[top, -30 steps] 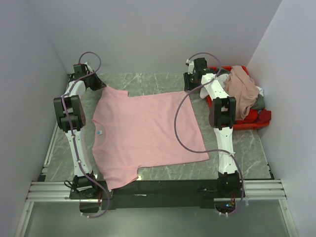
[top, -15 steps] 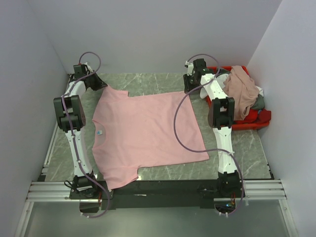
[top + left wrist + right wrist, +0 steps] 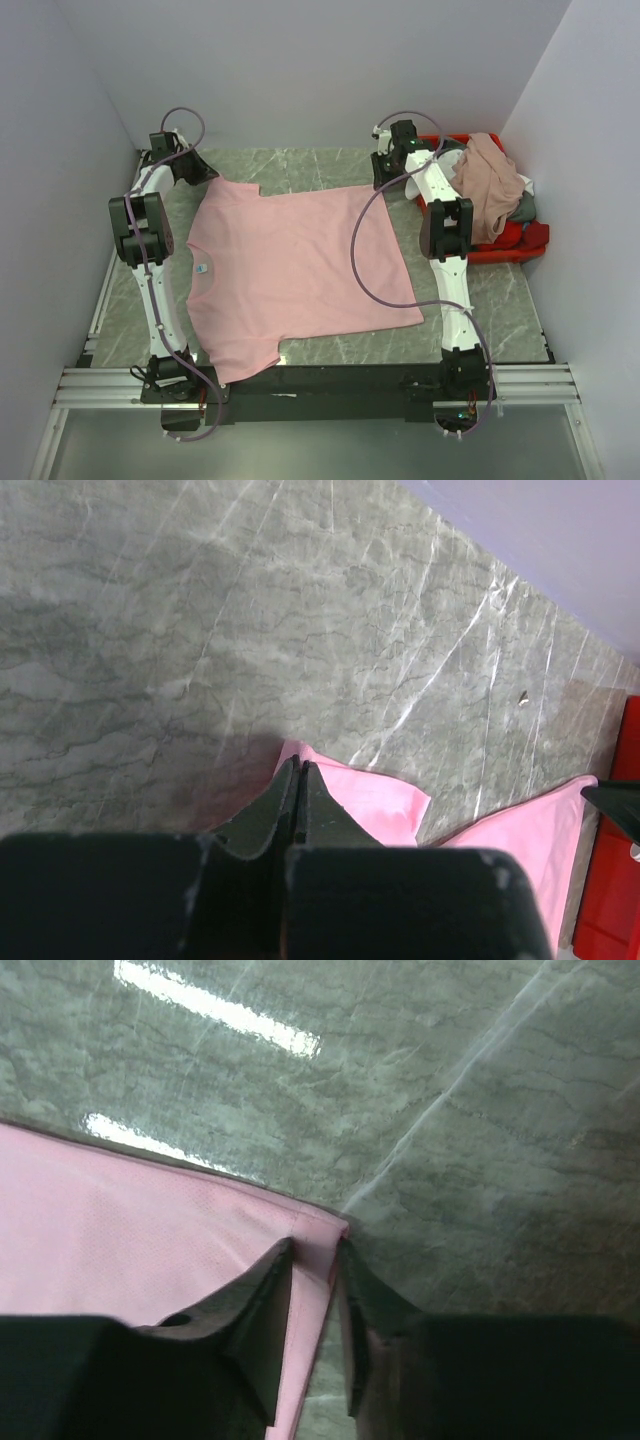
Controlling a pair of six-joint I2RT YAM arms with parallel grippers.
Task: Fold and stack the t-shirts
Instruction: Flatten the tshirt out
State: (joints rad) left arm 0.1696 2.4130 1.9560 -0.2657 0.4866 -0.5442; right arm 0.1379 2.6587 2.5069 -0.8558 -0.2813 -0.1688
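Note:
A light pink t-shirt (image 3: pixel 290 265) lies spread flat on the marble table, collar to the left. My left gripper (image 3: pixel 205 180) is at its far sleeve. In the left wrist view the gripper (image 3: pixel 298 765) has its jaws pressed together at the tip of the pink sleeve (image 3: pixel 370 800). My right gripper (image 3: pixel 383 182) is at the shirt's far hem corner. In the right wrist view it (image 3: pixel 315 1245) stands slightly open, with the corner of the pink cloth (image 3: pixel 130 1220) lying between the fingers on the table. A dusty rose shirt (image 3: pixel 490 180) is heaped at the right, with grey cloth (image 3: pixel 522 208) beside it.
A rigid red bin (image 3: pixel 500 245) stands at the far right against the wall and holds the heaped shirts; its edge shows in the left wrist view (image 3: pixel 605 900). Walls close in the table at left, back and right. The metal rail with the arm bases runs along the near edge.
The right arm's elbow has shifted slightly left. The pink shirt and the left arm have not visibly moved.

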